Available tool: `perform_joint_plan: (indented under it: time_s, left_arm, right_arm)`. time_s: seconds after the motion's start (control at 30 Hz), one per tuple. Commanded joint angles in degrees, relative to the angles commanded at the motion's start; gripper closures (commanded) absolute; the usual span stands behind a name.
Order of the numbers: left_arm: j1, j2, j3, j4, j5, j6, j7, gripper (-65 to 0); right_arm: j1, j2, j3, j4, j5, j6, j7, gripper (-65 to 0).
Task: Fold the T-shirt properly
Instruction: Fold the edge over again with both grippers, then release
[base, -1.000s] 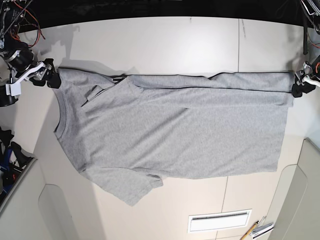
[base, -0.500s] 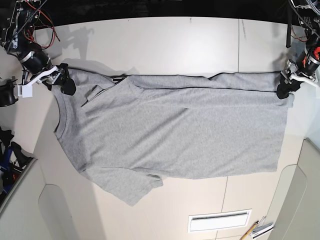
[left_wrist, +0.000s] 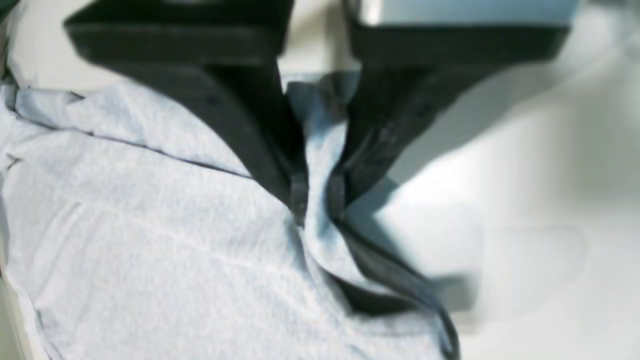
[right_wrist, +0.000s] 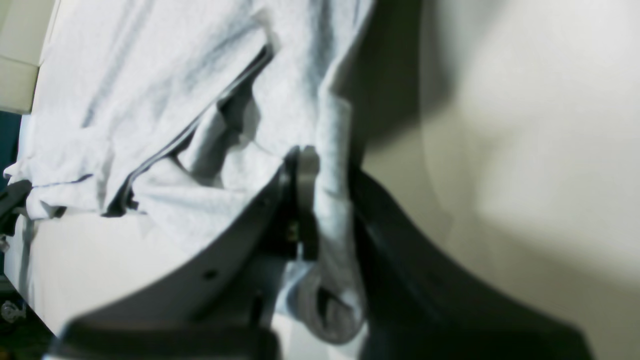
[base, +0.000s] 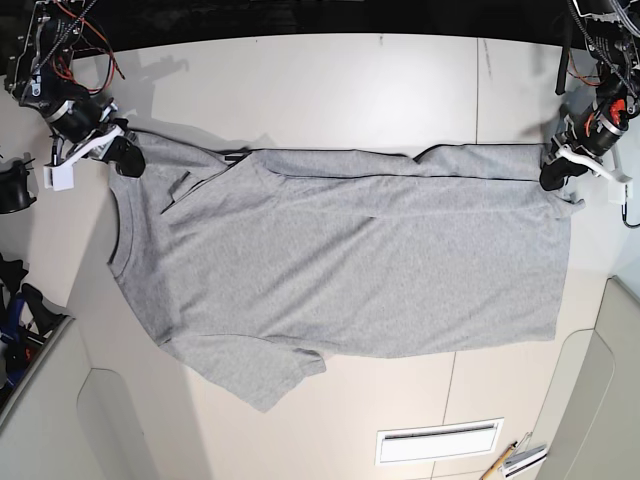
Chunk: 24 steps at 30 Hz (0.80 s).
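T-shirt (base: 370, 270) fabric lies across the middle of the base view, spread wide and fairly flat, with a narrow band of cloth doubled along its upper edge and a sleeve-like flap (base: 255, 370) hanging out at the lower left. Judging by that band, a fold seems to have been laid, but the cloth is far from a compact bundle, so most of the folding is probably left. At the upper right of this view the left gripper (base: 553, 178) is at one end of the band; at the upper left the right gripper (base: 130, 160) is at the other. In the left wrist view, the left gripper's fingers are closed on a pinch of grey cloth at the centre, with an open gap between layers at the lower right and the broad body of the shirt at the lower left. In the right wrist view, the right gripper's fingers are clamped on a gathered ridge of cloth at the lower centre, with creased layers to the upper left. With both ends pinched, the next step is likely a lift and a larger fold, and the loose layers could slip out of line.
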Motion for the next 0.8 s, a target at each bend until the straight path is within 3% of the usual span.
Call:
perform_joint_plan:
  time_s: [0.13,0.43,0.6,0.8]
  left_arm:
    - [0.0,-1.5,0.0,0.1,-2.6,0.0,1.8,0.0]
    - [0.3,-2.3,0.0,1.4,-11.3,0.0,14.2,0.0]
    - [5.7,-2.3,0.0,7.1,-13.7,0.0,15.4,0.0]
    - [14.3,-2.5,-1.2,18.5,-11.3,0.0,15.4,0.0]
  right_arm:
    - [-0.2,1.6,0.0,0.0,0.0,0.17,-0.4,0.0]
    - [-3.1,7.1,0.0,0.5,2.6,0.44,-3.2,0.0]
    - [-8.8,9.2,0.1,4.3,3.1,0.44,-3.2,0.0]
    - [-14.3,10.7,0.1,10.9,3.0,0.42,-3.8,0.0]
